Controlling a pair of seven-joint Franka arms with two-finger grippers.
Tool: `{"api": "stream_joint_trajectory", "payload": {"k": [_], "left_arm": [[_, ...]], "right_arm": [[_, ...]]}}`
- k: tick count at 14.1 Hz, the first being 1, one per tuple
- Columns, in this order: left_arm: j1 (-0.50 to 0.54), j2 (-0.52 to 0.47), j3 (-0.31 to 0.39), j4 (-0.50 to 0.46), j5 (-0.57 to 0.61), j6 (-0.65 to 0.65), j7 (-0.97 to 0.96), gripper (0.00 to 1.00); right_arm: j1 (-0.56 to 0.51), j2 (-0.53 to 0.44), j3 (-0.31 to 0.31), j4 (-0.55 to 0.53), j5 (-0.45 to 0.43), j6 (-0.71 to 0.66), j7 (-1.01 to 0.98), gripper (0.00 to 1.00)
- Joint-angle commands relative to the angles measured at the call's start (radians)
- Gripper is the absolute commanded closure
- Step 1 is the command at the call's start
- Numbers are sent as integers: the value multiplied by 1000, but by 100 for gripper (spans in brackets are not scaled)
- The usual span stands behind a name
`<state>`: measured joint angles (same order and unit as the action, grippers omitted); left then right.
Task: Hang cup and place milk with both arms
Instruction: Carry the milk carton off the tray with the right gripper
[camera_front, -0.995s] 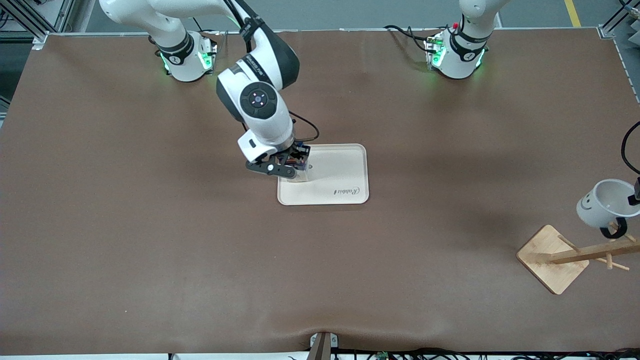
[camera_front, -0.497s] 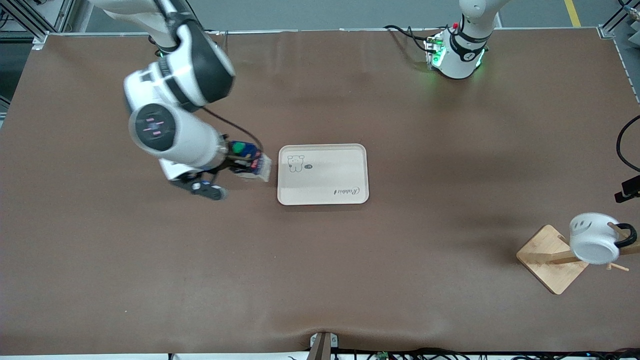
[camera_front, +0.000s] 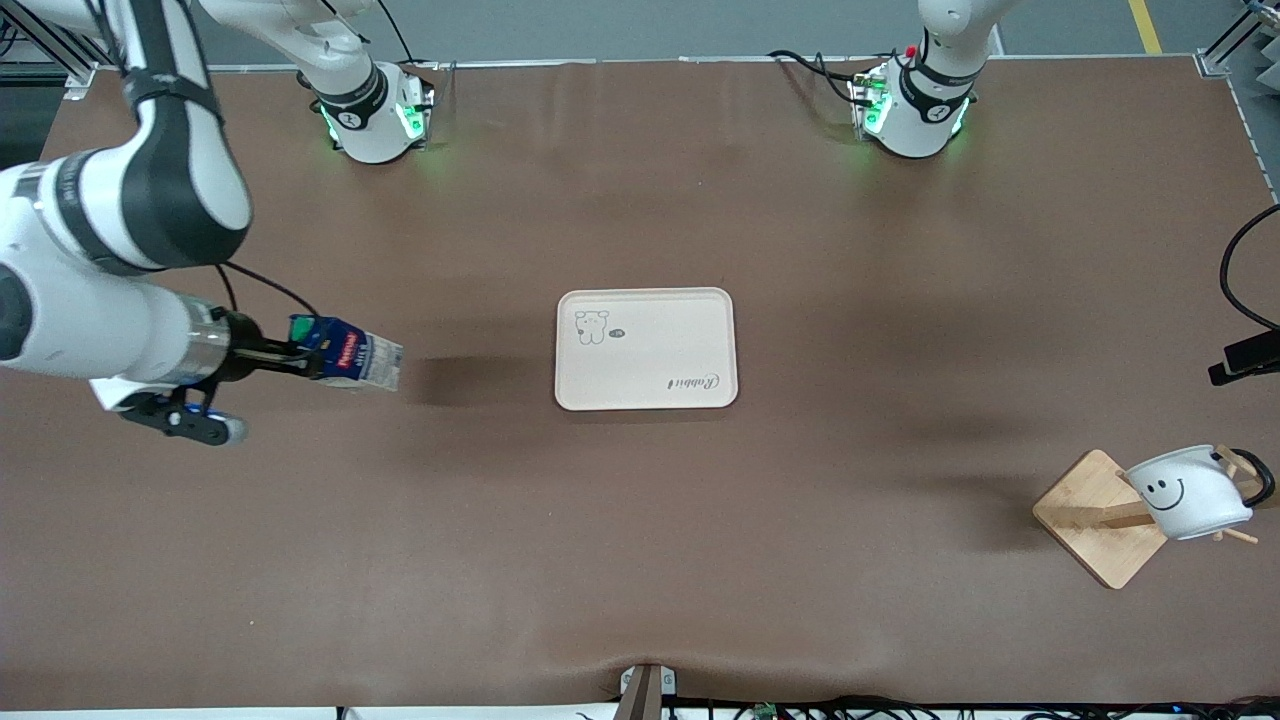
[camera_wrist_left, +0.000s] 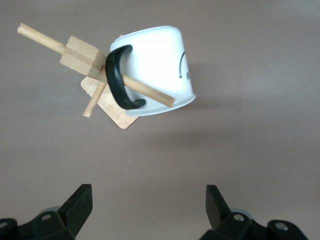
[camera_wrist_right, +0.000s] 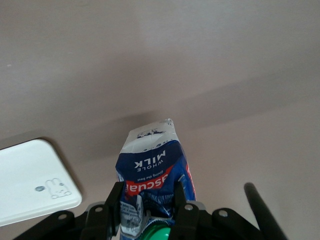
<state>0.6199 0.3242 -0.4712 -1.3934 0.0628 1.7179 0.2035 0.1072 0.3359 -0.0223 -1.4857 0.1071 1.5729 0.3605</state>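
The brown table (camera_front: 640, 520) carries a cream tray (camera_front: 647, 349) at its middle and a wooden mug rack (camera_front: 1105, 517) toward the left arm's end. The right gripper (camera_front: 300, 362) is clamped on the milk carton (camera_front: 350, 364) — dark blue, green cap, red label, held upright over the table near the right arm's end. The white smiley-faced cup (camera_front: 1190, 492) hangs by its black handle (camera_wrist_left: 120, 79) on a rack peg (camera_wrist_left: 145, 90) — the left gripper (camera_wrist_left: 150, 212) hovers over it, fingers spread and empty.

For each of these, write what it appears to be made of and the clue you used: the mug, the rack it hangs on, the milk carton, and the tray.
Cup: glossy white, probably ceramic or enamel, with a black handle.
Rack: pale unpainted wood, grain visible.
Milk, held by the right gripper: printed cardboard, creased, with a green plastic-looking cap.
Tray: matte cream, likely plastic or bamboo fibre.
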Motion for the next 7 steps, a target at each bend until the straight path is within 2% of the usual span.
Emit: {"api": "stream_joint_trajectory", "payload": {"k": [1,4,7], "left_arm": [[4,-51,-6,-24,-12,-33,-57,0],[4,-83,-29,-30,-5,-47,-148,0],[4,-106,-55,-29,-1,-74,-209,0]], "right_arm": [[-98,-23,21,-71,-26,7,-31,100],[-150,-29,18,-140,-50,91,-97,100],[-202,-55,18,-238,-150,189,-141,100]]}}
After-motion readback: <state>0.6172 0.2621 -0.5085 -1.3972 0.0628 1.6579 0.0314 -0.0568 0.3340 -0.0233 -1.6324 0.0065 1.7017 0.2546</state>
